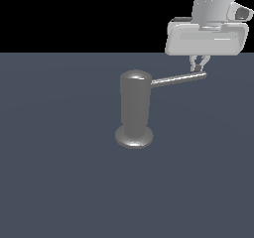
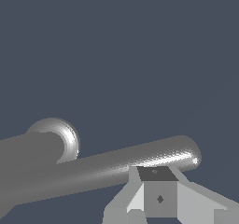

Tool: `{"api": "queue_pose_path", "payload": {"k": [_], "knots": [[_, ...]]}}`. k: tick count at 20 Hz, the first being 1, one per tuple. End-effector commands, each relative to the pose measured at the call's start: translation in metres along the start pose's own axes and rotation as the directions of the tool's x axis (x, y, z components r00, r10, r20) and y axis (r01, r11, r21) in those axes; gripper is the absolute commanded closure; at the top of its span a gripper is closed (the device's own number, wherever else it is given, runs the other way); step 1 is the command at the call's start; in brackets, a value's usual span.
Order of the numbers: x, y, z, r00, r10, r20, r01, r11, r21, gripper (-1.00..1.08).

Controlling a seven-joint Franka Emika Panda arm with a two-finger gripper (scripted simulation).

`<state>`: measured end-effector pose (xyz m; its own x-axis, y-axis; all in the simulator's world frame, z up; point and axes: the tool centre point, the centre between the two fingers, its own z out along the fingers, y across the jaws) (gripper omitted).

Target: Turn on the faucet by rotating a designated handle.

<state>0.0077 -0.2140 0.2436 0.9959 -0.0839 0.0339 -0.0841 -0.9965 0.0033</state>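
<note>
The faucet (image 1: 135, 105) is a glossy grey upright cylinder with a domed top, standing on a wider round disc base (image 1: 134, 137). The handle (image 1: 176, 79) is a slim dark-grey rod jutting from the cylinder's upper part toward the exterior view's right. My gripper (image 1: 199, 66) hangs just above the handle's rounded tip, fingers pressed together and holding nothing. In the wrist view the handle (image 2: 121, 167) runs across the picture, with the shut fingertips (image 2: 158, 192) up against its side near the tip. The faucet body (image 2: 23, 160) and its base rim (image 2: 65, 134) show behind it.
The faucet stands on a flat blue-grey floor (image 1: 59, 182). The white hand and arm (image 1: 206, 36) sit above the handle's tip at the exterior view's upper right.
</note>
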Motion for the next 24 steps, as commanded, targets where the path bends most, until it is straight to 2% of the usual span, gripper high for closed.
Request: {"api": "queue_pose_path", "payload": {"k": [1, 24], "knots": [[0.006, -0.001, 0.012, 1.000, 0.001, 0.017, -0.001, 1.000, 0.002, 1.08], [0.067, -0.002, 0.022, 0.999, 0.018, 0.033, -0.018, 1.000, 0.003, 1.08]]}}
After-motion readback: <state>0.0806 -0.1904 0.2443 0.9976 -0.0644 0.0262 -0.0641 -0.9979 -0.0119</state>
